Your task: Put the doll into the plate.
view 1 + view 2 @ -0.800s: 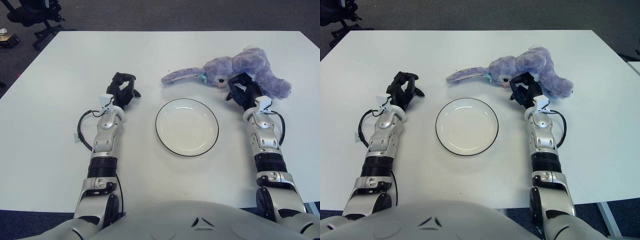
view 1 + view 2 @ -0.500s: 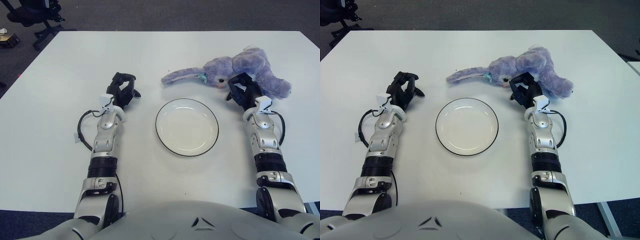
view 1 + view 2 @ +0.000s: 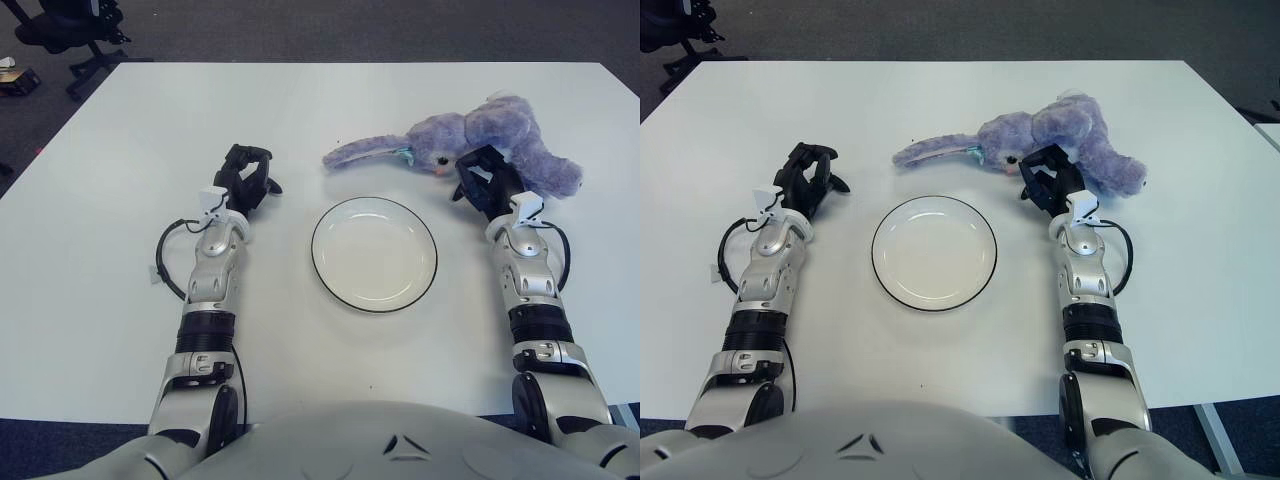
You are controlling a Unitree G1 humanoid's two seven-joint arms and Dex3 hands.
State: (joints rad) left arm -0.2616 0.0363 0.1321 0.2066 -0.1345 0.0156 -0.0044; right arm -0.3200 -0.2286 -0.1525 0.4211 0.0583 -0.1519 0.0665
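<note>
A purple plush bunny doll (image 3: 495, 135) lies on its side on the white table, at the back right, with one long ear (image 3: 360, 155) stretched out to the left. A white plate (image 3: 374, 256) with a dark rim sits in the middle, nothing in it. My right hand (image 3: 483, 184) is right of the plate, up against the doll's near side, its fingers loosely bent and not closed around the plush. My left hand (image 3: 246, 181) shows left of the plate, fingers relaxed and holding nothing.
The white table (image 3: 120, 130) spreads wide on all sides of the plate. A black office chair (image 3: 70, 25) stands on the dark carpet beyond the table's far left corner.
</note>
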